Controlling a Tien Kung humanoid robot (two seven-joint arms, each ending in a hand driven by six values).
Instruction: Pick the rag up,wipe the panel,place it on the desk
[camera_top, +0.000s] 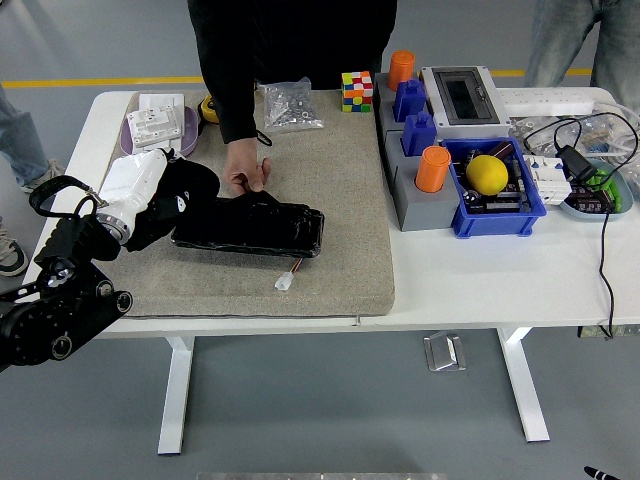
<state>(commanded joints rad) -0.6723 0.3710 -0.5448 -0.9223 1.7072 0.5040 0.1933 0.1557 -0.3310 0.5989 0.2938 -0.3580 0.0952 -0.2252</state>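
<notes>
White tabletop (470, 290), grey mat (340, 200) across it, and the black panel (250, 228) lying flat on the mat, steadied at its far edge by a person's hand (244, 168). The left hand (165, 200), fingers closed on the dark rag (190, 195), sits at the panel's left end. Best now: press flat, sweep evenly.

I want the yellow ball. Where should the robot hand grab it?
From straight above, fingers around its rounded top. The ball sits inside the blue bin, whose walls block the sides, and an orange cylinder stands close on its left.
</notes>
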